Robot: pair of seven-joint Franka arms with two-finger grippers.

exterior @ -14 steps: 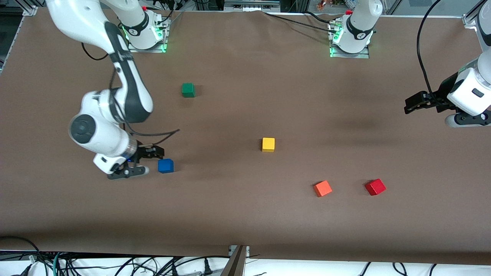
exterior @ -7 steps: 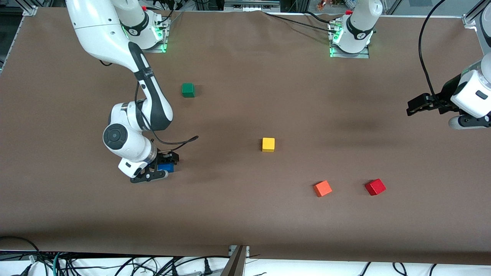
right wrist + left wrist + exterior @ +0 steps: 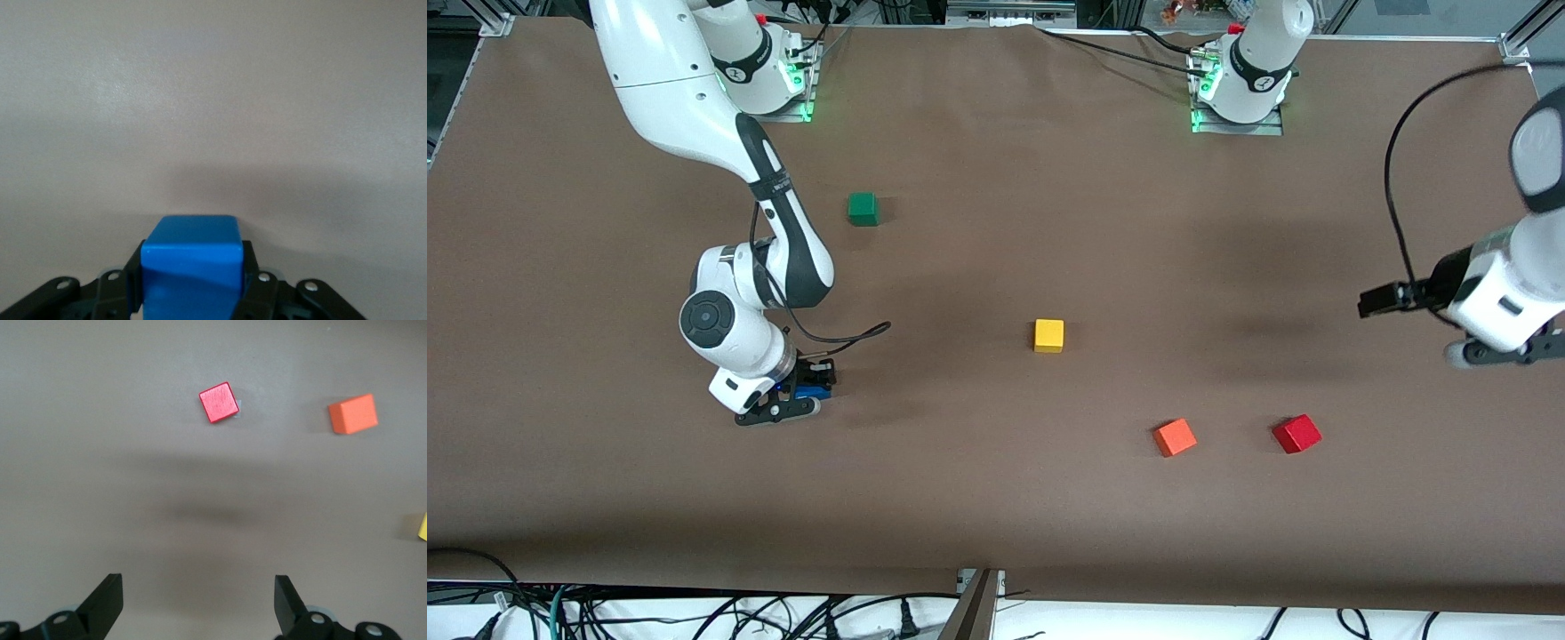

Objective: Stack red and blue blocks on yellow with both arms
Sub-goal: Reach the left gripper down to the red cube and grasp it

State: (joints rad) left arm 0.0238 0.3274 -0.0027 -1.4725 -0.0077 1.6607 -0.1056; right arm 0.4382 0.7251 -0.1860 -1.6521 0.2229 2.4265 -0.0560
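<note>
The blue block (image 3: 813,391) sits low at the table toward the right arm's end, between the fingers of my right gripper (image 3: 809,389). In the right wrist view the block (image 3: 193,240) fills the gap and both fingers of the gripper (image 3: 192,270) press its sides. The yellow block (image 3: 1048,335) stands alone mid-table. The red block (image 3: 1296,434) lies nearer the front camera, toward the left arm's end. My left gripper (image 3: 1375,301) hangs open and empty in the air above the table at that end. Its wrist view shows the gripper (image 3: 198,583) wide open, with the red block (image 3: 219,402) farther off.
An orange block (image 3: 1176,436) lies beside the red one, toward the yellow; it also shows in the left wrist view (image 3: 353,414). A green block (image 3: 863,208) lies nearer the arm bases. Black cables hang from both arms.
My right gripper moved onto the blue block and its fingers now clasp it. My left gripper moved toward the front camera, closer to the red block.
</note>
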